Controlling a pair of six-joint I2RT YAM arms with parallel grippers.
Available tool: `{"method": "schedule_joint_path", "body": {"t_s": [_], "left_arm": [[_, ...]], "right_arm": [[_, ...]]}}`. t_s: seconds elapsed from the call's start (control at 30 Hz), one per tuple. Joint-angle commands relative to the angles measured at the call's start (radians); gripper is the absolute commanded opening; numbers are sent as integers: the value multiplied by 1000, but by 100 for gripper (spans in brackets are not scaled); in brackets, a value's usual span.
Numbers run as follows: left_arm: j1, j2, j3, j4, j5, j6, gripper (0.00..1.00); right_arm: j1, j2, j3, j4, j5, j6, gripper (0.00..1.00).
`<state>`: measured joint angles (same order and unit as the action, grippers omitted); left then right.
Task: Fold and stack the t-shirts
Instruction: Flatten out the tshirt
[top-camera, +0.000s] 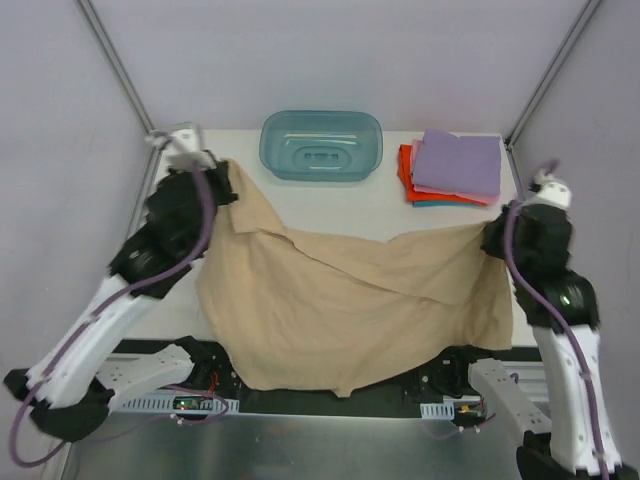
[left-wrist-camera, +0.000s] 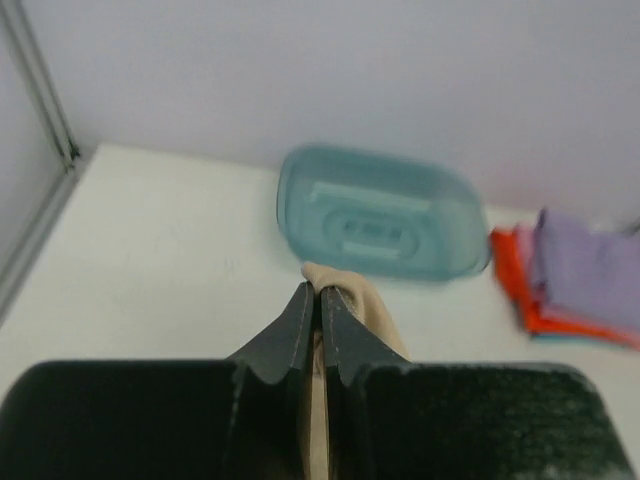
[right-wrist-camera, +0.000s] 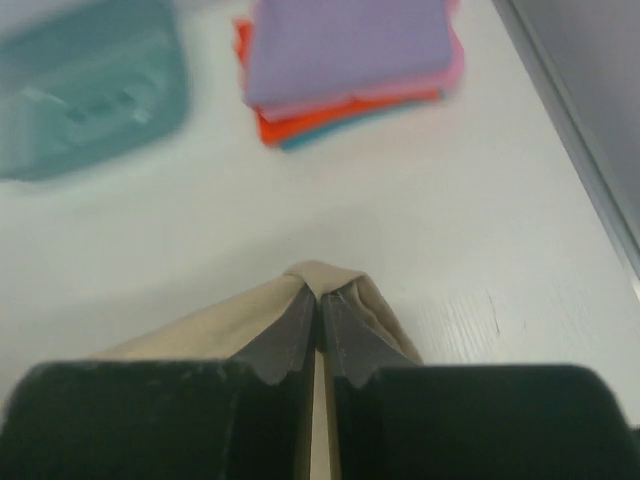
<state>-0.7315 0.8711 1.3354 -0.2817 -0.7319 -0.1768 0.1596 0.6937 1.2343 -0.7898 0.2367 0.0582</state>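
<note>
From above, we saw the tan shirt (top-camera: 350, 300) spread between the two arms. Its far edge sagged in the middle, and its body lay over the near part of the table (top-camera: 390, 205) and past the near edge. The left gripper (top-camera: 220, 178) was clamped on the shirt's far left corner. The right gripper (top-camera: 490, 235) was clamped on its far right corner. A teal tub (top-camera: 321, 145) stood at the far middle of the table. A stack of folded shirts (top-camera: 455, 168) lay near it on the far right, with lilac on top and orange-red and teal edges showing below.

In the left wrist view, the left gripper (left-wrist-camera: 313, 290) had its fingers pressed together on a bunched fold of the tan shirt (left-wrist-camera: 358, 297), which poked out past the tips. The tub (left-wrist-camera: 375, 215) sat beyond it and the folded shirts (left-wrist-camera: 580, 275) lay to the far right.

In the right wrist view, the right gripper (right-wrist-camera: 318, 298) likewise pinched a corner of the tan shirt (right-wrist-camera: 200, 325), which was raised above the table (right-wrist-camera: 450, 230). The folded shirts (right-wrist-camera: 350, 60) lay far ahead, well apart, and the blurred tub (right-wrist-camera: 90, 90) was to their left.
</note>
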Motion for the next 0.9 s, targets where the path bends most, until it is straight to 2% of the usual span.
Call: {"method": "schedule_joint_path", "body": {"t_s": [0.0,0.03,0.1,0.13,0.2,0.23,0.27,0.33,0.47,0.6,0.7,0.73,0.87], "left_arm": [[237,255,-186,-30,213,-218,0],[253,308,-212,-24,216,-225,0],[257,469,-213,-17,183,-239,0],[257,520,-202,-16,189,-240,0],[257,650,-186,-17,210,-243,0],[257,681,-179,-17,224,-247,0],[257,731,-177,-17,223,-248,0],[261,764,-177,-17,204,-259,0],[276,783,-197,-16,213,-277,0],[277,761,-234,-11,235,-299,0],[277,740,-277,-1,271,-311,0],[277,730,-286,4,284,-313,0],[277,654,-349,29,344,-337,0]], "right_arm": [[-14,202,-168,55,125,81,7],[-22,292,-236,108,84,87,10],[-70,396,-271,144,23,101,16],[-86,465,-262,149,-35,115,22],[-110,633,-231,143,-59,112,37],[-111,671,-217,138,-68,106,59],[-111,719,-199,138,-79,100,67],[-111,734,-197,138,-103,92,74],[-109,667,-255,146,-197,91,75],[-92,541,-392,158,-312,112,73],[-66,477,-476,136,-321,149,68],[-62,454,-493,127,-318,163,63],[-43,419,-556,129,-327,198,54]]}}
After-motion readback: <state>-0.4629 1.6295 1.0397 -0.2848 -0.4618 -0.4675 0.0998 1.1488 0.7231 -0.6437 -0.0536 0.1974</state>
